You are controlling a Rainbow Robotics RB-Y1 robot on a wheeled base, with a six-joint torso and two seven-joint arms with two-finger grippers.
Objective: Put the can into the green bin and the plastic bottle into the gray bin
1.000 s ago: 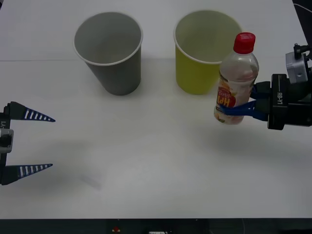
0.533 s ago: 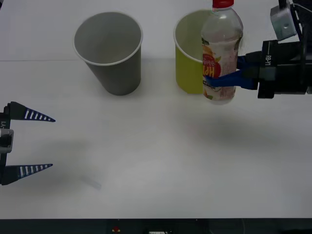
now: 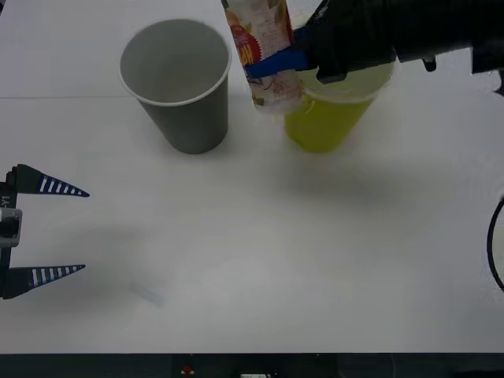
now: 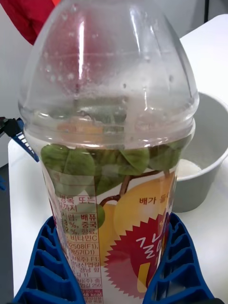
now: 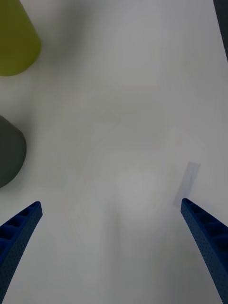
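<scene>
Right now your right hand (image 3: 277,63) has the plastic bottle (image 3: 264,51) clamped by its lower label, the blue fingers (image 4: 45,266) pressed against both sides of it in the right wrist view. The bottle hangs in the air above the bench (image 3: 260,252), roughly upright with its long axis leaning a little, and its top runs off the upper edge of the front view. What your coming move turns on is this: the bottle sits between the two cups, over the gap beside the green bin (image 3: 327,118) and just short of the gray bin (image 3: 177,83), which lies farther toward the robot's left. The right wrist view agrees, with the gray bin's open mouth (image 4: 206,137) showing past the bottle's far side. I judge that you need to carry it further leftward until its base is centred over the gray rim before you let go; releasing here would likely drop it onto the bench or against the green rim. Watch the lean too, since a tilted bottle could catch the white rim and tip the cup. Your left hand (image 3: 67,230) is parked low at the near left of the bench, fingers spread wide with nothing between them, well apart from both cups. I cannot make out a can anywhere on the bench.
</scene>
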